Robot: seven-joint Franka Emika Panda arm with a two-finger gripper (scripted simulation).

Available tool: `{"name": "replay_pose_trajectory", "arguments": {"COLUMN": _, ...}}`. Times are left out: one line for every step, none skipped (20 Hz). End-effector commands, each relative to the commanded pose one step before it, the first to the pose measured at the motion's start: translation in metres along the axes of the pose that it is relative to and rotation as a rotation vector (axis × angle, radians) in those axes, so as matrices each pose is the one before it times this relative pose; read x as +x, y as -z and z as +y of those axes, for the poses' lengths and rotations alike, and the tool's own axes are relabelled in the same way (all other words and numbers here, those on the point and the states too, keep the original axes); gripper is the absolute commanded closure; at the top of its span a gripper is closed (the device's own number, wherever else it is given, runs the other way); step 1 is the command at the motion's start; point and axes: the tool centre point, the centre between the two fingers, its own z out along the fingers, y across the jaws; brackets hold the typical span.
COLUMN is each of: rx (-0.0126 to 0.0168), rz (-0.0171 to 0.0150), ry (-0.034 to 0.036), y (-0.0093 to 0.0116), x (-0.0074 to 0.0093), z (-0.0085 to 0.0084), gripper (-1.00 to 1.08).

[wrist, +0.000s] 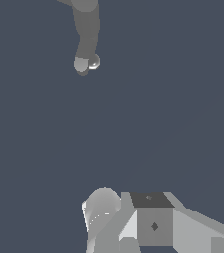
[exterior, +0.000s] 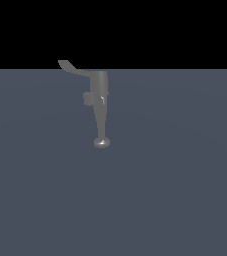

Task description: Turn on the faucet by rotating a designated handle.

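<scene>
So the faucet point(exterior: 100, 102) stood alone mid-surface point(exterior: 175, 190), with the handle point(exterior: 71, 67) poking off its top toward the exterior view's left, probably so there was room to swing it. The exterior view showed no arm at all. The wrist view only caught the faucet's lower taper and disc end, no handle, with the claw point(wrist: 133, 225) well apart from it. Couldn't tell if the claw was spread or pressed together, since its fingertips were out of sight.

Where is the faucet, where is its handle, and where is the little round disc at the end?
faucet point(exterior: 100, 87): exterior view, on its cylindrical upper body.
handle point(exterior: 71, 67): exterior view, on the curved lever near its paddle tip.
round disc point(exterior: 102, 143): exterior view, on the disc's middle.
</scene>
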Motion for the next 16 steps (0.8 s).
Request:
{"name": "replay_pose_trajectory", "arguments": {"rx": 0.00153, "rz": -0.00015, "ry": -0.00216, "y": 0.00000, "x": 0.00070, "z": -0.00033, "gripper": 1.08}}
{"name": "replay_pose_trajectory", "arguments": {"rx": 0.00191, "rz": -0.00003, "ry": -0.00284, "y": 0.00005, "x": 0.00081, "z": -0.00030, "gripper": 1.08}}
{"name": "replay_pose_trajectory", "arguments": {"rx": 0.00228, "rz": -0.00003, "ry": -0.00403, "y": 0.00009, "x": 0.00107, "z": -0.00028, "gripper": 1.08}}
{"name": "replay_pose_trajectory", "arguments": {"rx": 0.00271, "rz": -0.00005, "ry": -0.00517, "y": 0.00012, "x": 0.00134, "z": -0.00029, "gripper": 1.08}}
{"name": "replay_pose_trajectory", "arguments": {"rx": 0.00321, "rz": -0.00009, "ry": -0.00623, "y": 0.00014, "x": 0.00161, "z": -0.00035, "gripper": 1.08}}
{"name": "replay_pose_trajectory", "arguments": {"rx": 0.00384, "rz": -0.00016, "ry": -0.00716, "y": 0.00013, "x": 0.00187, "z": -0.00048, "gripper": 1.08}}
{"name": "replay_pose_trajectory", "arguments": {"rx": 0.00453, "rz": -0.00026, "ry": -0.00812, "y": 0.00012, "x": 0.00214, "z": -0.00062, "gripper": 1.08}}
{"name": "replay_pose_trajectory", "arguments": {"rx": 0.00513, "rz": -0.00038, "ry": -0.00909, "y": 0.00011, "x": 0.00241, "z": -0.00078, "gripper": 1.08}}
{"name": "replay_pose_trajectory", "arguments": {"rx": 0.00562, "rz": -0.00051, "ry": -0.01018, "y": 0.00010, "x": 0.00267, "z": -0.00088, "gripper": 1.08}}
{"name": "replay_pose_trajectory", "arguments": {"rx": 0.00602, "rz": -0.00066, "ry": -0.01135, "y": 0.00009, "x": 0.00294, "z": -0.00097, "gripper": 1.08}}
{"name": "replay_pose_trajectory", "arguments": {"rx": 0.00645, "rz": -0.00083, "ry": -0.01251, "y": 0.00006, "x": 0.00321, "z": -0.00108, "gripper": 1.08}}
{"name": "replay_pose_trajectory", "arguments": {"rx": 0.00690, "rz": -0.00105, "ry": -0.01364, "y": 0.00002, "x": 0.00347, "z": -0.00124, "gripper": 1.08}}
{"name": "replay_pose_trajectory", "arguments": {"rx": 0.00732, "rz": -0.00129, "ry": -0.01483, "y": -0.00003, "x": 0.00374, "z": -0.00139, "gripper": 1.08}}
{"name": "replay_pose_trajectory", "arguments": {"rx": 0.00767, "rz": -0.00155, "ry": -0.01603, "y": -0.00009, "x": 0.00399, "z": -0.00156, "gripper": 1.08}}
{"name": "replay_pose_trajectory", "arguments": {"rx": 0.00799, "rz": -0.00185, "ry": -0.01730, "y": -0.00016, "x": 0.00425, "z": -0.00173, "gripper": 1.08}}
{"name": "replay_pose_trajectory", "arguments": {"rx": 0.00827, "rz": -0.00216, "ry": -0.01856, "y": -0.00024, "x": 0.00451, "z": -0.00193, "gripper": 1.08}}
